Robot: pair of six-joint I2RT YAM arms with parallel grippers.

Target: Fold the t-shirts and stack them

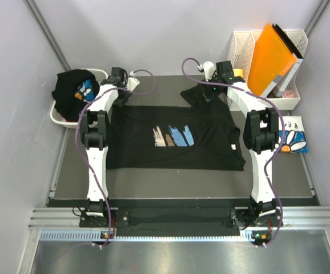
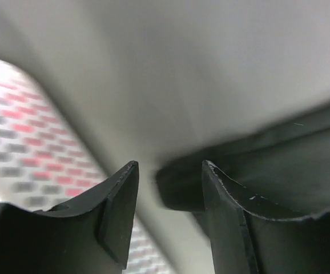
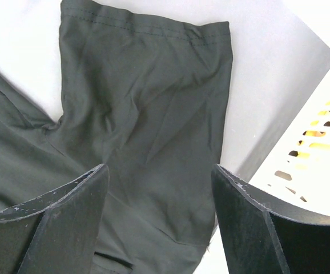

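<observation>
- A white slotted plastic laundry basket (image 1: 55, 117) sits just left of the spread black t-shirt (image 1: 136, 148), at that shirt's far corner. It holds a crumpled black tee (image 1: 71, 94) with a blue and white print showing.
- A white slotted file organiser (image 1: 242, 45) stands beyond the spread shirt's far right corner. A smooth orange folder (image 1: 270, 57) leans tilted in it, with dark sheets behind.
- The spread shirt lies flat and face up on the dark grey tabletop (image 1: 153, 180). It is soft matte cotton with tan, white and blue brush strokes on the chest.
- A folded white tee (image 1: 295, 137) with a blue daisy print lies right of the spread shirt, near the tabletop's right edge.
- The right end effector (image 3: 159, 194) hangs with its fingers spread wide over the shirt's far right sleeve (image 3: 148, 103), gripping nothing. The sleeve is lightly creased, with a stitched hem.
- The left end effector (image 2: 170, 194), at the shirt's far left corner, shows a gap between its black fingers with nothing pinched. The view past them is blurred.
</observation>
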